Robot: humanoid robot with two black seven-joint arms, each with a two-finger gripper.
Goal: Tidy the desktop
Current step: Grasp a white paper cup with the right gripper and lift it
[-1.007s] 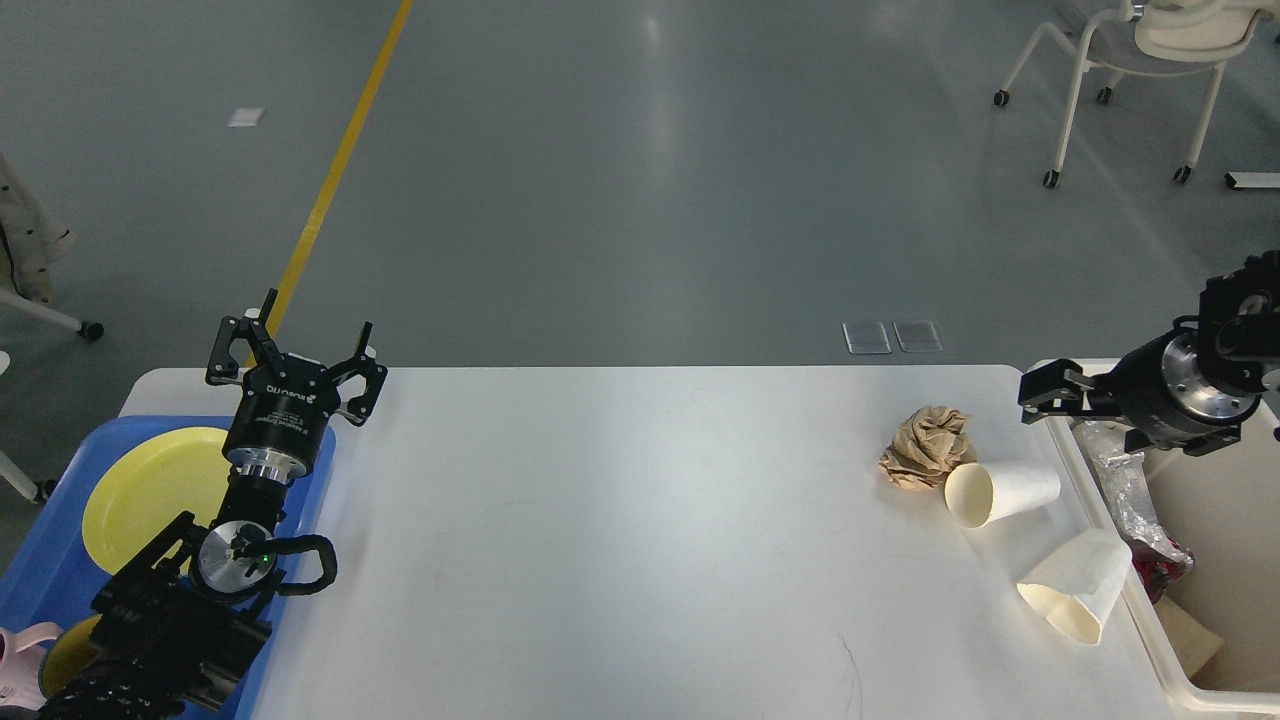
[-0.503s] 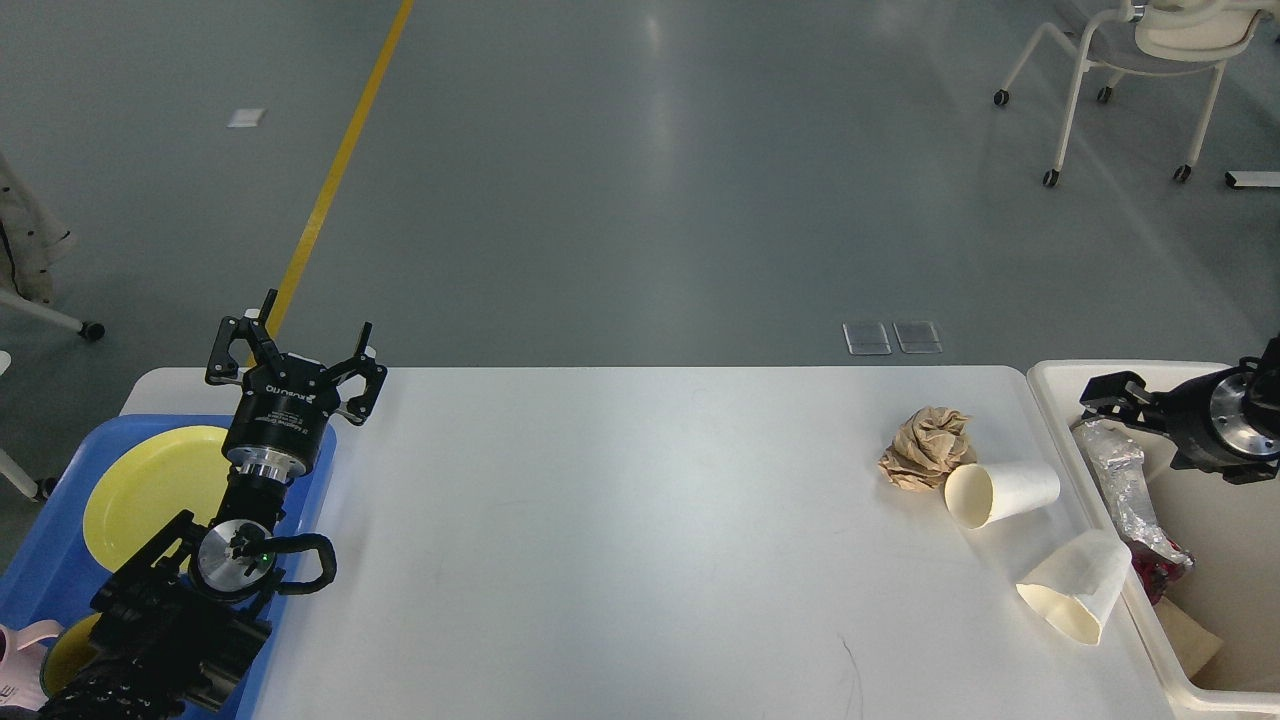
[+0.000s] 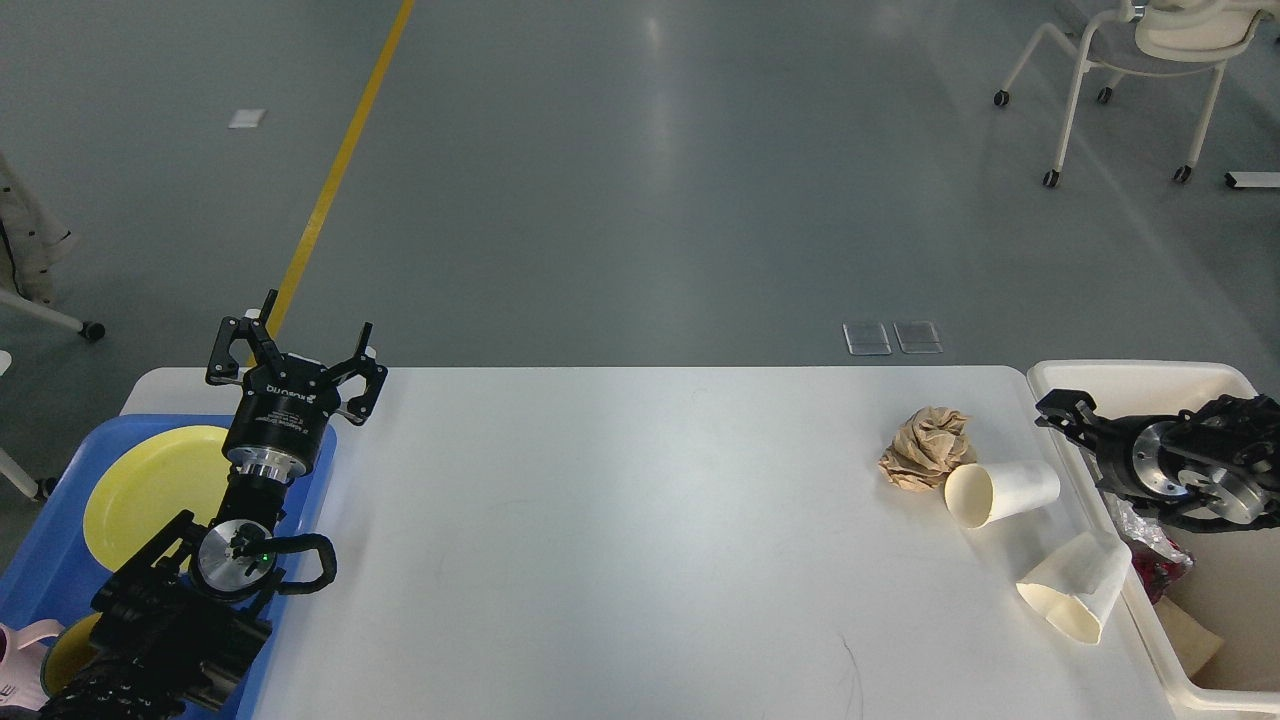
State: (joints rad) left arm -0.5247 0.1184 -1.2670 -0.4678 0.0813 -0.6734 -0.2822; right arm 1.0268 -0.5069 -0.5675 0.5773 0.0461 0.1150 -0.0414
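The white desktop point(image 3: 620, 520) holds a crumpled brown paper ball point(image 3: 925, 448), a white paper cup point(image 3: 1002, 492) lying on its side, and a squashed paper cup point(image 3: 1075, 585) near the right edge. My left gripper point(image 3: 295, 350) is open and empty, pointing level over the desktop's far left corner beside the blue tray point(image 3: 40, 560). My right gripper point(image 3: 1058, 412) hangs over the left rim of the cream bin point(image 3: 1140, 372), right of the upper cup and apart from it. Its fingers are dark and cannot be told apart.
The blue tray holds a yellow plate point(image 3: 150, 490) and a pink cup point(image 3: 25, 645). The bin holds crumpled foil and wrappers point(image 3: 1150, 545). A wheeled chair point(image 3: 1130, 70) stands on the floor at the far right.
My right arm drew back to the right, then came down and left again, low over the bin's left rim. The left arm and the things on the desktop have not moved.
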